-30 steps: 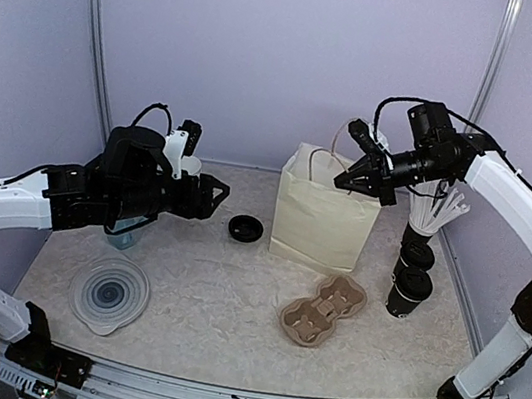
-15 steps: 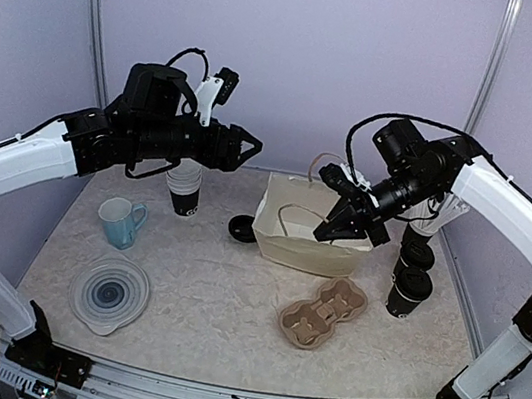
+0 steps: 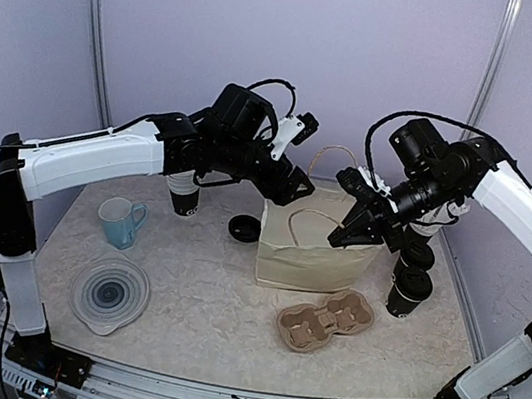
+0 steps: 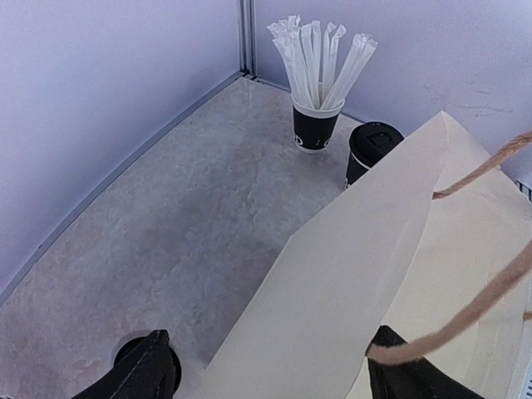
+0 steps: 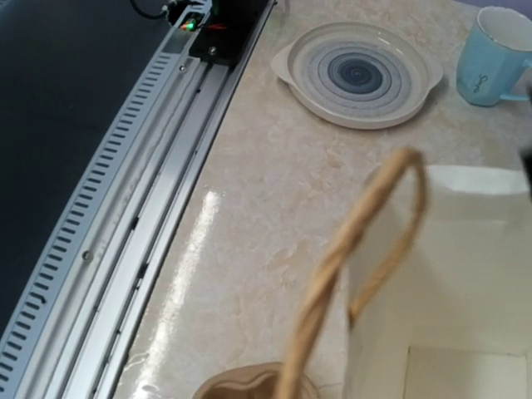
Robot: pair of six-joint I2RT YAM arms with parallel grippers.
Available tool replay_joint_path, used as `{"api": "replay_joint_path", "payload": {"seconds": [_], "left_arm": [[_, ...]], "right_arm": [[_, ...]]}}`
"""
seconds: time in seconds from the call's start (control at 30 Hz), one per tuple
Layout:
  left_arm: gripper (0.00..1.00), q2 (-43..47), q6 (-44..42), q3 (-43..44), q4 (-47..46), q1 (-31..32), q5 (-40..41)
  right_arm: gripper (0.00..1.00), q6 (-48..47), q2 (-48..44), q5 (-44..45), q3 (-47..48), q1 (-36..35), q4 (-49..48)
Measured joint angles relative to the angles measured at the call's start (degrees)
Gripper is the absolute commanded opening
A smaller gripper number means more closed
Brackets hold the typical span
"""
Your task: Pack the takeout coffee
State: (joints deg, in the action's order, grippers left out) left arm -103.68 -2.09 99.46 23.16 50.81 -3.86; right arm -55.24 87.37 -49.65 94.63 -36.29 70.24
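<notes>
Table (image 3: pixel 222 284): pale marbled top; both arms reach out over its middle.
Paper bag (image 3: pixel 310 255): cream, upright, directly under and between the two grippers; its mouth is only partly spread.
Plate (image 3: pixel 109 292): grey, ringed; well off to the near left of the left gripper; no part in this job.
Pulp carrier tray (image 3: pixel 324 320): brown, lying flat below the right gripper, just in front of the bag; every cup well looks bare.
Lidded coffee cups (image 3: pixel 411 289): two black cups, lids on, standing one behind the other just to the outer side of the right gripper; apart from the tray and outside the bag.
Left gripper (image 3: pixel 300 190): jaws spread wide, straddling the bag's upper left edge; the wrist view shows the paper wall between the fingers (image 4: pixel 143 376) without being pinched; it holds nothing.
Right gripper (image 3: pixel 339 235): clamped fully closed at the bag's upper right; apparently pinching the rope handle (image 5: pixel 366 224), which runs straight toward its wrist camera; the fingers themselves are out of that view.
Loose black lid (image 3: pixel 244 227): on the table below the left gripper, beside the bag.
Progress: early, by my reading; the bag is stood up; its mouth needs spreading, the cups need seating in the tray, and the tray needs lowering into the bag.
</notes>
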Motion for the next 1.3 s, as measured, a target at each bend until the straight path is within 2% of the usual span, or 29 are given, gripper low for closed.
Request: {"api": "replay_joint_path", "payload": {"seconds": [0.03,0.1,0.23,0.3,0.33,0.4,0.47,0.6,0.7,0.8,0.87,1.03,1.13,1.3], "left_arm": [[0.71,-1.7,-0.5,2.0,0.4,0.3,0.4],[0.57,-4.5,-1.4,5.3,0.9,0.3,0.7],[0.21,-7.9,-2.8,8.8,2.3,0.0,-1.1],[0.04,-8.3,-2.7,9.0,2.9,0.0,-1.9],[0.00,-8.3,-3.3,9.1,3.3,0.0,-2.4],[0.00,-8.2,-3.4,9.2,4.0,0.0,-3.0],[0.00,-8.2,-3.5,9.1,4.5,0.0,-3.0],[0.00,-5.4,-1.9,5.6,6.1,-0.3,-2.7],[0.00,-0.6,0.6,0.8,7.6,-1.3,-2.1],[0.00,6.3,3.6,-4.4,9.4,-2.6,-1.0],[0.00,10.7,5.4,-7.3,10.1,-3.3,-0.2],[0.00,20.5,10.5,-14.6,11.6,-3.8,0.5],[0.00,23.7,13.0,-18.8,12.0,-3.9,0.7],[0.00,26.0,16.6,-24.1,12.6,-4.0,1.9]], "right_arm": [[0.00,0.0,-0.2,0.0,-0.3,0.0,0.1],[0.00,0.0,-0.2,0.0,-0.8,0.0,0.1],[0.00,0.0,-0.3,0.7,-1.8,0.0,0.0],[0.04,0.2,-0.4,1.1,-2.2,0.0,-0.1],[0.09,0.3,-0.5,1.3,-2.3,0.0,-0.2],[0.32,0.6,-0.8,1.5,-2.4,0.0,-0.2],[0.46,1.1,-1.3,1.7,-2.4,0.0,-0.1],[0.60,1.6,-2.9,2.4,-2.8,1.0,-0.3],[0.63,1.6,-5.8,2.4,-5.7,4.5,-0.7],[0.61,1.5,-8.2,2.6,-9.3,9.2,-1.4],[0.56,2.1,-9.8,4.6,-14.4,11.3,-3.9],[0.28,4.3,-9.6,13.4,-29.2,11.6,-9.9],[0.08,5.1,-7.2,17.8,-32.6,11.6,-12.7],[0.04,5.5,-2.9,23.6,-34.5,10.4,-17.4]]}}
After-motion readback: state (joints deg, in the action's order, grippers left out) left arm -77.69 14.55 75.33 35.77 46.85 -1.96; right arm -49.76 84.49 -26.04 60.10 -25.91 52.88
